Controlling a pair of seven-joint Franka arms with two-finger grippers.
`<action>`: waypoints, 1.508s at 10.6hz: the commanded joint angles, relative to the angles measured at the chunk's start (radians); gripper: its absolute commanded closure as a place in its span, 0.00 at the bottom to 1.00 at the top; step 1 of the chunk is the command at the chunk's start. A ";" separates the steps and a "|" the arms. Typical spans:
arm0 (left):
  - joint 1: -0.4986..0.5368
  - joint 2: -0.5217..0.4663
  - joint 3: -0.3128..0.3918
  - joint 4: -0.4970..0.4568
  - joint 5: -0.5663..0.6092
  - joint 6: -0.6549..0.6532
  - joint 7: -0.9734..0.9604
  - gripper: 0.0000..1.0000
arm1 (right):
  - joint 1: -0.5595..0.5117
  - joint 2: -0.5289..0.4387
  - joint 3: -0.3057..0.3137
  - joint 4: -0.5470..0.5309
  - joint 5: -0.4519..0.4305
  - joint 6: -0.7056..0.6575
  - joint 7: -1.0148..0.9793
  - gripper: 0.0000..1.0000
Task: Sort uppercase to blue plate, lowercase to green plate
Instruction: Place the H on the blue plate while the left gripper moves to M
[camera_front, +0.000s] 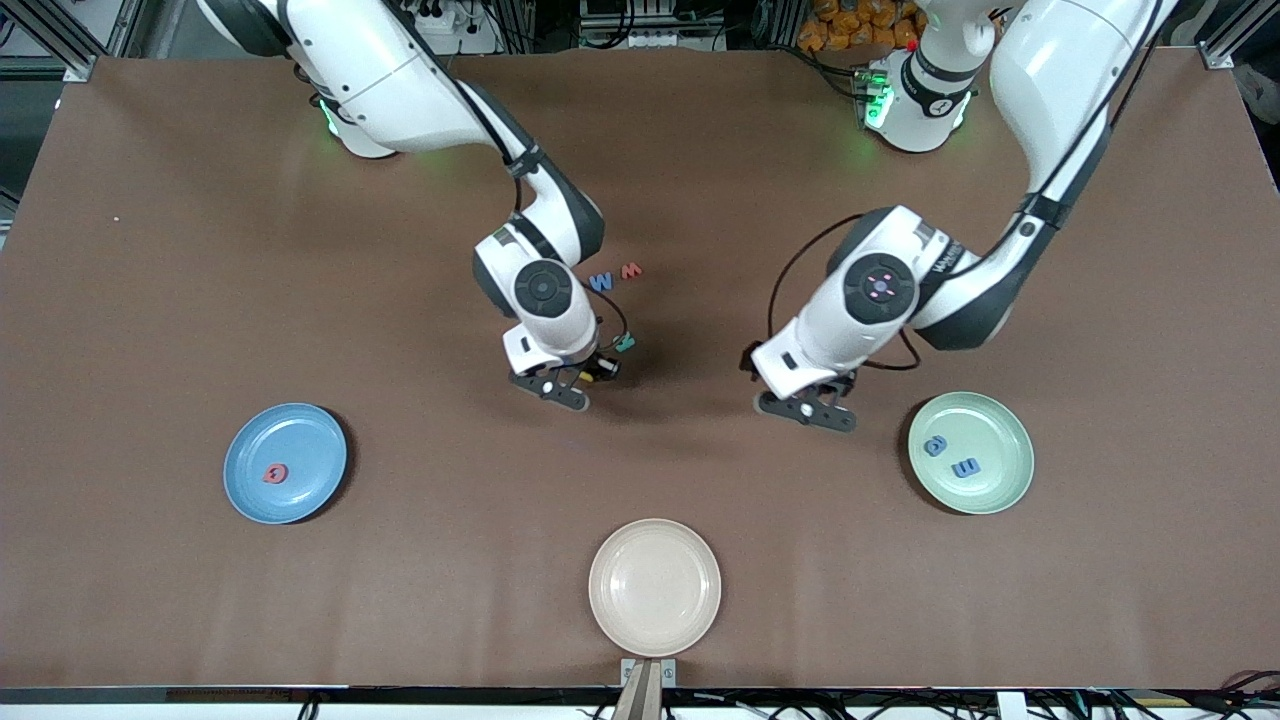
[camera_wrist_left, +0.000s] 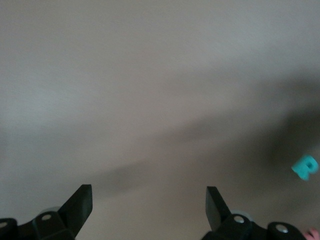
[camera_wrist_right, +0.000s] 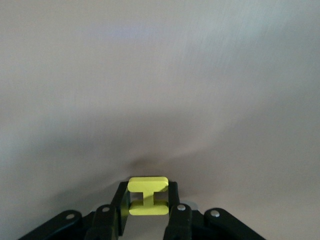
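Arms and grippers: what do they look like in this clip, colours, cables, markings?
Both arms have glossy white shells with dark grey joint bands and black cables running along them. The bases glow green. Each wrist ends in a round black cap; the left arm's has small pink marks. The left gripper and right gripper are black two-finger units with silver screws; the fingers are flat, angular black pads.

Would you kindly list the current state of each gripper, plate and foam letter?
Right gripper: shut on yellow foam H.
Left gripper: open, empty.
Sky-blue plate: holds red foam Q.
Pale green plate: holds two blue foam letters.
Beige plate: empty.
Teal foam R: on table.
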 joint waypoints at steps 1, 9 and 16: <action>0.010 -0.077 -0.075 -0.127 0.000 0.005 -0.014 0.00 | -0.131 -0.047 0.014 0.018 -0.009 -0.051 -0.174 1.00; -0.167 -0.030 -0.167 -0.251 0.118 0.196 -0.051 0.00 | -0.562 -0.052 0.008 0.159 -0.017 -0.275 -0.969 1.00; -0.565 0.121 0.086 -0.111 0.244 0.250 -0.187 0.00 | -0.630 -0.046 0.003 0.153 -0.060 -0.307 -1.071 0.00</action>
